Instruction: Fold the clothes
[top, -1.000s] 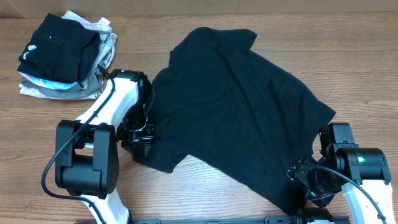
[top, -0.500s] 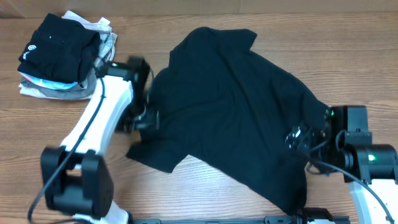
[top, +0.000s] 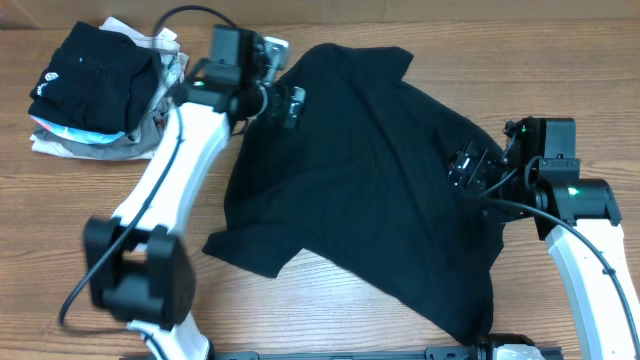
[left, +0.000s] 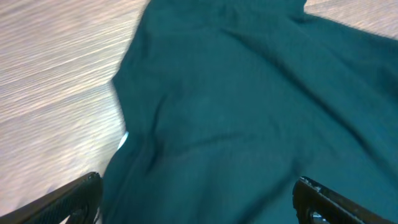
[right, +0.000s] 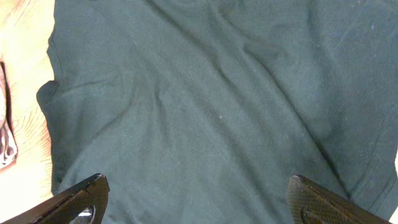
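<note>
The clothes (top: 370, 180), one large black shirt, lie spread and rumpled across the middle of the wooden table, folded over on themselves with a lower flap (top: 255, 245) at the front left. My left gripper (top: 293, 105) hovers open above the shirt's upper left edge; in the left wrist view its fingertips (left: 74, 193) stand wide apart over the fabric (left: 249, 112), holding nothing. My right gripper (top: 467, 167) is open above the shirt's right side; the right wrist view shows both fingertips (right: 81, 196) spread wide over the cloth (right: 205, 106).
A stack of folded garments (top: 95, 85), a black one with a white logo on top of grey and white ones, sits at the back left corner. Bare wooden tabletop (top: 330, 300) runs along the front edge.
Both grippers have let go of the shirt and opened wide. The left arm has swung from the front left flap up to the shirt's back left edge; the right arm has risen toward the shirt's right side.
</note>
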